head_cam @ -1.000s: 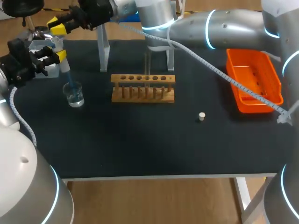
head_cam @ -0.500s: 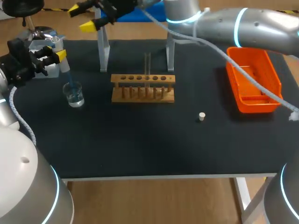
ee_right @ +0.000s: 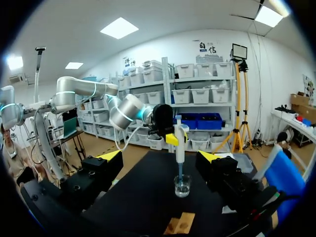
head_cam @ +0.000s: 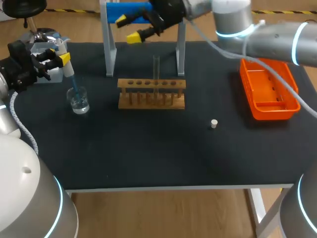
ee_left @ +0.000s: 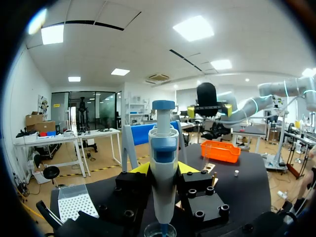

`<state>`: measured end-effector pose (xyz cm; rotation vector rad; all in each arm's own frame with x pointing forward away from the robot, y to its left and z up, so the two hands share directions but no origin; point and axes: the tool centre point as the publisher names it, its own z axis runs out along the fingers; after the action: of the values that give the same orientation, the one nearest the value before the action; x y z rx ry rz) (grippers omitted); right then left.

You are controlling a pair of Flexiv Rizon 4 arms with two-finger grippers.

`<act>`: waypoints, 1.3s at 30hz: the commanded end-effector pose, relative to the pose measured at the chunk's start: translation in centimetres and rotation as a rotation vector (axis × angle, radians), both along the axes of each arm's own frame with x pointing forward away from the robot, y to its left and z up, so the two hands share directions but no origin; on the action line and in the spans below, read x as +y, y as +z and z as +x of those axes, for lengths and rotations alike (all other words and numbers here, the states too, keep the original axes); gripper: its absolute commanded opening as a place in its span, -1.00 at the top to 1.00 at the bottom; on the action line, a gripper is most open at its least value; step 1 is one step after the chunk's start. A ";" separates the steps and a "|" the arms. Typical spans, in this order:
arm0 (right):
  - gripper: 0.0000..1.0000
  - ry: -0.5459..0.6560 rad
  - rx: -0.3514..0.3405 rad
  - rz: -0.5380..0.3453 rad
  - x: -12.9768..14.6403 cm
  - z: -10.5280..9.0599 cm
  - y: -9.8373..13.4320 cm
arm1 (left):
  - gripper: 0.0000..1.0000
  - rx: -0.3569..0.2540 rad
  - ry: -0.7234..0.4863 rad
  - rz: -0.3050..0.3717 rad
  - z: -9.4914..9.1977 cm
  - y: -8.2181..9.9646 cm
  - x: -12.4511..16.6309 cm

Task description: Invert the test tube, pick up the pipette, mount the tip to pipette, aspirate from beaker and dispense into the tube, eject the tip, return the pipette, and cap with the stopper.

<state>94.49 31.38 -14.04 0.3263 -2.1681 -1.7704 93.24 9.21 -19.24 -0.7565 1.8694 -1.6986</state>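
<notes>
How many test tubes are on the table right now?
1. The test tube stands upright in the rack, near its middle. In the head view the other holes look empty, though something short sunk in one could be hidden.

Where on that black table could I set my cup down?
The table is bare in front, from its near edge to the rack, except the stopper. So is the gap between rack and orange tray. Crowded: rear left, where the left gripper holds the pipette at the beaker.
</notes>
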 end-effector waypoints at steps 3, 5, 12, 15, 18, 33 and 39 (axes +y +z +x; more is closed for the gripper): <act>-1.00 -0.217 -0.014 0.004 -5.2 -1.5 -1.8 | 1.00 -0.001 0.002 0.001 0.0 0.0 -0.1; -1.00 -0.242 -0.011 0.008 -6.3 -1.2 -2.2 | 1.00 -0.001 0.002 0.001 0.0 0.0 -0.1; -1.00 -0.306 -0.020 0.005 -9.2 0.0 -3.1 | 1.00 -0.001 0.002 0.001 0.0 0.0 -0.1; -1.00 -0.325 -0.031 -0.010 -10.1 0.3 -3.6 | 1.00 -0.001 0.002 0.001 0.0 0.0 -0.1; -1.00 -0.347 -0.062 -0.041 -10.8 0.7 -4.2 | 1.00 -0.001 0.002 0.001 0.0 0.0 -0.1; -1.00 -0.386 -0.135 -0.083 -12.7 2.2 -7.8 | 1.00 -0.001 0.002 0.001 0.0 0.0 -0.1; -1.00 -0.361 -0.188 -0.124 -12.6 2.3 -9.3 | 1.00 -0.001 0.002 0.001 0.0 0.0 -0.1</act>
<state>96.49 18.57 -23.16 0.0657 -2.5872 -1.8518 93.25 9.20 -19.24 -0.7565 1.8697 -1.6987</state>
